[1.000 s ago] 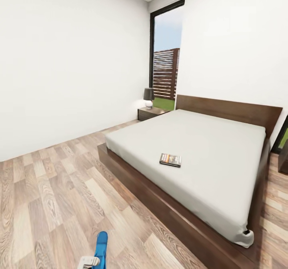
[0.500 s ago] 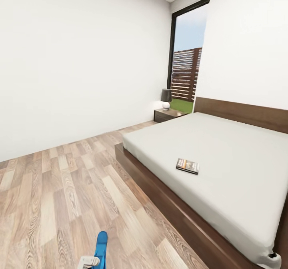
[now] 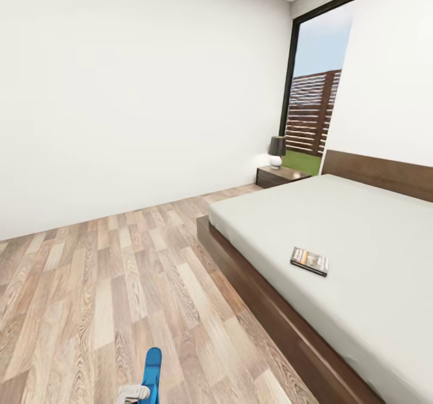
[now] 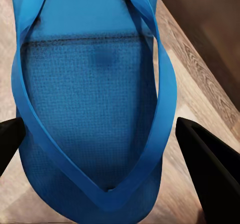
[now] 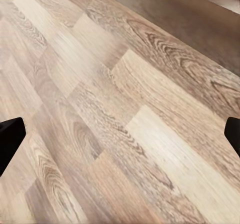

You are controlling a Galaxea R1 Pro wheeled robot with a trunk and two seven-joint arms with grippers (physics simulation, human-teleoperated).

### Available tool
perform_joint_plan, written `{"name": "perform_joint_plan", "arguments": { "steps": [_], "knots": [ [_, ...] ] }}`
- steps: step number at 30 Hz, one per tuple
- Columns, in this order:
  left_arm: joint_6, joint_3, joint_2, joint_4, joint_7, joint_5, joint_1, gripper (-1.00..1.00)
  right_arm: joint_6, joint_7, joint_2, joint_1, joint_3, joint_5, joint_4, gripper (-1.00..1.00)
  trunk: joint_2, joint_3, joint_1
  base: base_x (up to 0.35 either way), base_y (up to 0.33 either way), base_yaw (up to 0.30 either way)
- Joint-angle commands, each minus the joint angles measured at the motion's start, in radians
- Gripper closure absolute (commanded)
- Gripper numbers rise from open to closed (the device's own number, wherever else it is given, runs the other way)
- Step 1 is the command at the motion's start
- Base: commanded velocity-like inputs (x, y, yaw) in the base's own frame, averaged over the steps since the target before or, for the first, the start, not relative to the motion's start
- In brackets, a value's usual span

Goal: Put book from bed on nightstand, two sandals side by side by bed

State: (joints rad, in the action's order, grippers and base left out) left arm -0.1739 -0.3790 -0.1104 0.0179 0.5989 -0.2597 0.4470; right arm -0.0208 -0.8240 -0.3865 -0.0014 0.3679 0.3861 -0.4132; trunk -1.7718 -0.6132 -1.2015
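Note:
My left gripper [image 4: 107, 149] is shut on one bright blue sandal [image 4: 95, 109], its dark fingers [image 4: 207, 171] against the sole's two sides. In the head view this sandal [image 3: 152, 373] stands on edge at the bottom, above the wood floor. The book [image 3: 310, 261] lies flat on the pale mattress of the bed [image 3: 264, 284], near its left side. A dark nightstand [image 3: 281, 176] stands by the headboard in the far corner. My right gripper [image 5: 120, 136] is open over bare floor planks with nothing between its fingers.
A small lamp [image 3: 276, 151] with a dark shade stands on the nightstand. Behind it is a tall dark-framed window [image 3: 316, 85] showing a slatted fence. White walls close the room at left and back. Wood floor [image 3: 108, 284] stretches left of the bed.
The head view has swung to the left, so bed, book and nightstand sit further right in the picture. The sandal stays held in the same spot of the view.

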Motion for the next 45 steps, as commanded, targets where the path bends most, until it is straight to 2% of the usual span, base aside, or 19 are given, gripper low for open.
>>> {"name": "perform_joint_plan", "arguments": {
  "steps": [1, 24, 38, 45],
  "knots": [
    [-0.006, -0.007, 0.000, -0.001, 0.001, -0.010, 0.001, 1.00, -0.002, -0.004, 0.000, 0.000, 0.002, 0.005, 0.001, -1.00, 0.007, 0.002, 0.004, 0.000, 0.000, 0.288],
    [-0.006, -0.006, 0.000, -0.001, 0.001, -0.010, 0.001, 1.00, -0.002, -0.004, 0.000, 0.000, 0.002, 0.005, 0.001, -1.00, 0.168, 0.074, 0.092, 0.000, 0.000, 0.288],
    [-0.006, -0.008, 0.000, -0.001, 0.001, -0.010, 0.001, 1.00, -0.002, -0.004, 0.000, 0.000, 0.002, 0.005, 0.001, -1.00, 0.168, 0.074, 0.092, 0.000, 0.000, 0.288],
    [-0.006, -0.007, 0.000, -0.001, 0.001, -0.010, 0.001, 1.00, -0.002, -0.005, 0.000, 0.000, 0.002, 0.005, 0.001, -1.00, 0.217, 0.096, 0.119, 0.000, 0.000, 0.288]
  ]
}}
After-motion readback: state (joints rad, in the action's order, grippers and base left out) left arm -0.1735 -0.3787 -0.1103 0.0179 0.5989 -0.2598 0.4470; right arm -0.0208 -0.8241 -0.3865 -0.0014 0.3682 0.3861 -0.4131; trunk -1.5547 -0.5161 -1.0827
